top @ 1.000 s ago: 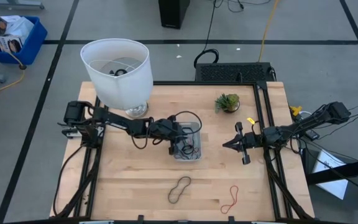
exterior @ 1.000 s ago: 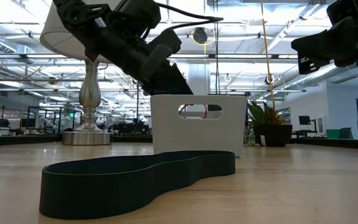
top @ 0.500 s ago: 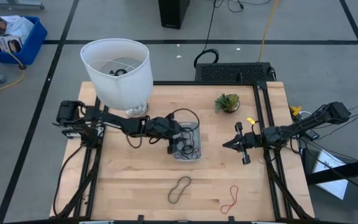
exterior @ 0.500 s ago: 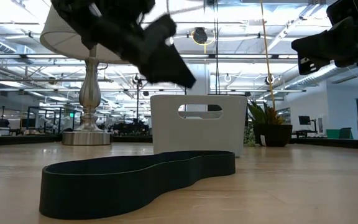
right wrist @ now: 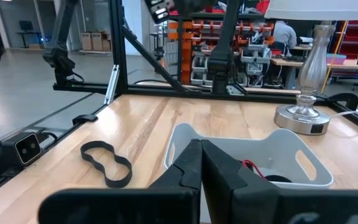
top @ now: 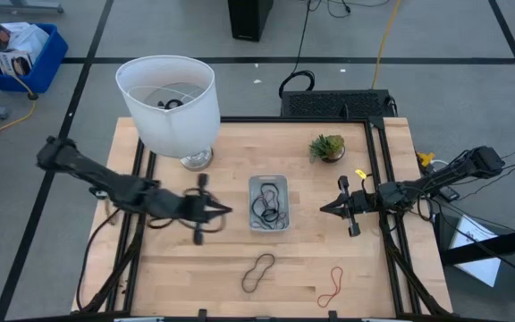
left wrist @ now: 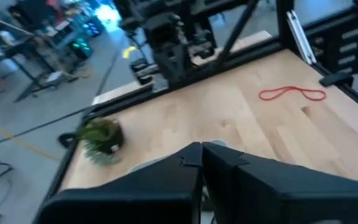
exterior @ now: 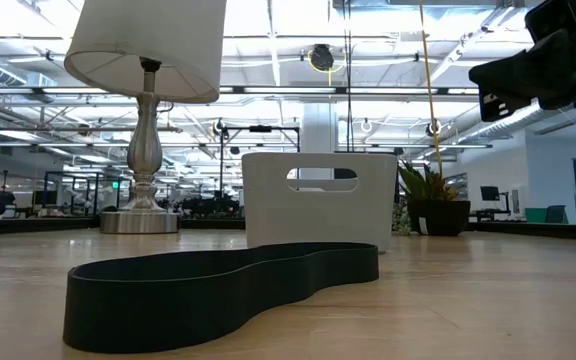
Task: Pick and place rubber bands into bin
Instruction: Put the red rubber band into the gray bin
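High view shows both grippers pinched together and empty, left at nine o'clock of the bin, right at three, while the floppy black band at six wants a pinch across its narrow waist.

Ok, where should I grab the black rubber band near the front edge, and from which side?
Take the black rubber band at its pinched waist, coming straight down from above: it lies flat in a figure-eight on bare table, and the two strands run closest there.
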